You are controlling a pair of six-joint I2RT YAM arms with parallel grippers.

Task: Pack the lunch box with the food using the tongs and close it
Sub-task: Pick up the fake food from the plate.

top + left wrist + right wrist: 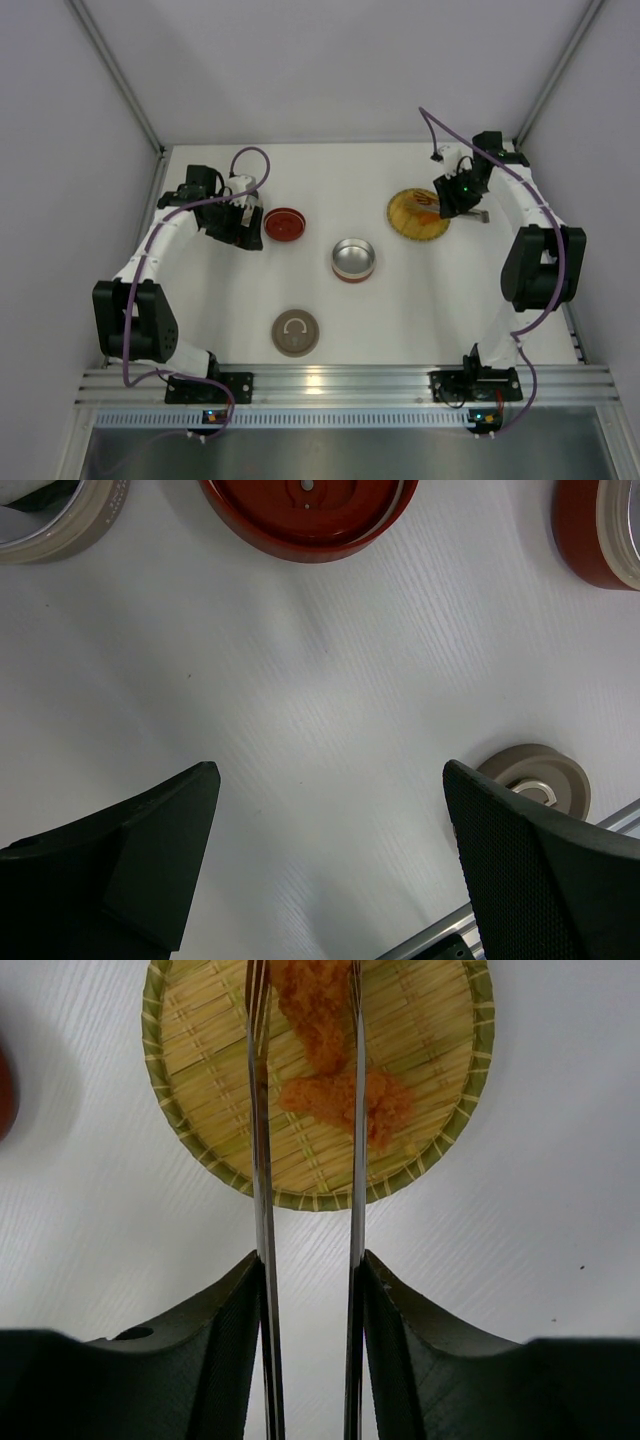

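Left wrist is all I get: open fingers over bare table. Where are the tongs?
Observer: The right fingers clamp the tongs.
Operator: Over what?
Observer: Their arms run over the plate, orange food between them.
Operator: Tin open?
Observer: Yes, the tin sits mid-table with no lid on, seen from the top view.

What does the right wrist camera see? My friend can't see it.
The right pincer grips long slim silver metal tongs, whose two arms reach over orange crumbly food chunks on a round woven yellow plate on a white table.
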